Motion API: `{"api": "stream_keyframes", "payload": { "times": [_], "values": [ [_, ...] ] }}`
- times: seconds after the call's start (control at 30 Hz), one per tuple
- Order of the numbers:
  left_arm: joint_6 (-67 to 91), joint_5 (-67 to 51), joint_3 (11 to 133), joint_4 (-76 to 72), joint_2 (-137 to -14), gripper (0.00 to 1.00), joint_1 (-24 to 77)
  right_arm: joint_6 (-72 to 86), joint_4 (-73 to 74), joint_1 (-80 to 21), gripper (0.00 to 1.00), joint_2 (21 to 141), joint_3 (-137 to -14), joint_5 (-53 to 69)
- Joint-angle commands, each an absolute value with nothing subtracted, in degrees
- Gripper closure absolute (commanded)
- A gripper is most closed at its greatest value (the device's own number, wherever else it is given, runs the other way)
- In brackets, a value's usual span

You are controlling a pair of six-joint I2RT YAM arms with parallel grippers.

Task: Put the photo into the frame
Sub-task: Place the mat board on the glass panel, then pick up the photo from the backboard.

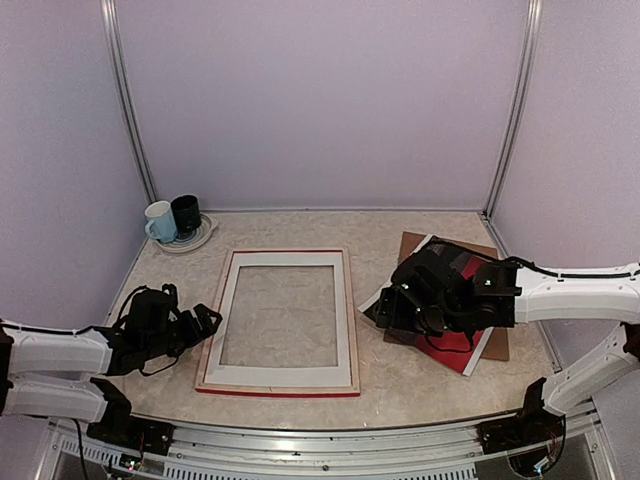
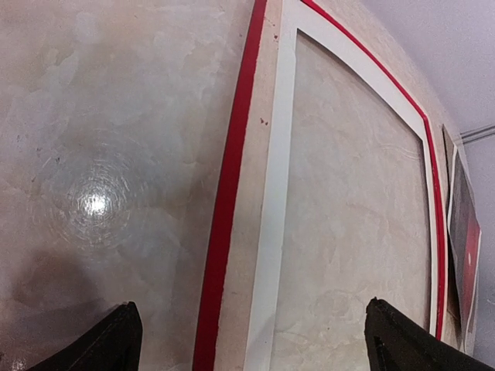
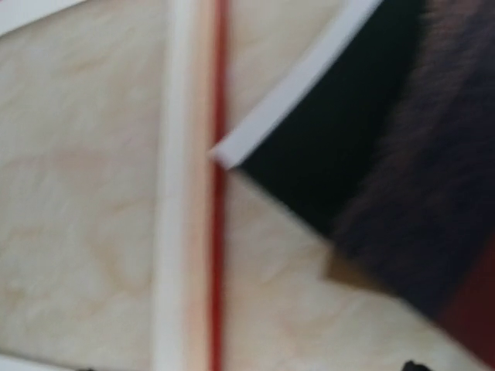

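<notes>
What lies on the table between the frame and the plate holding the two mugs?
Nothing. In the top external view, only bare marble tabletop separates the frame from the plate with the mugs.

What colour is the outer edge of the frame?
Red; the frame shows it best in the left wrist view.

our left arm (image 1: 60, 352) reaches in from the left, its white forearm lying low and nearly level, the black wrist aimed to the right. the left gripper (image 1: 212, 320) stands wide open; in its wrist view we see the two dark fingers (image 2: 108, 344) far apart at the bottom corners, holding nothing. our right arm (image 1: 575, 292) folds up from its base at the right and runs leftward, wrist tipped down. the right gripper (image 1: 380, 308) looks parted, only a dark fingertip (image 3: 411, 365) showing in its blurred view.
</notes>
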State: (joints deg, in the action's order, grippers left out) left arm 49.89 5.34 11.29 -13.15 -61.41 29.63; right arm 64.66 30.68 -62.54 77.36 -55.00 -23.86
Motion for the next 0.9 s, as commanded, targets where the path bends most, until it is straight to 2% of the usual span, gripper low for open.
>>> {"api": "stream_keyframes", "payload": {
  "times": [0.0, 0.43, 0.87],
  "values": [
    [49.50, 5.45, 12.58, -11.64, -59.76, 0.01, 30.18, 64.89, 33.24, -59.39, 0.14, 72.71, -49.80, -25.43],
    [46.65, 14.24, 20.78, -6.07, -59.65, 0.01, 41.48, 71.35, 33.37, -50.71, 0.10, 60.87, -37.17, -24.41],
    [42.72, 18.60, 31.43, -7.51, -73.17, 0.01, 53.32, 78.03, 37.84, -49.07, 0.09, 61.20, -34.05, -25.07]
  ]
}}
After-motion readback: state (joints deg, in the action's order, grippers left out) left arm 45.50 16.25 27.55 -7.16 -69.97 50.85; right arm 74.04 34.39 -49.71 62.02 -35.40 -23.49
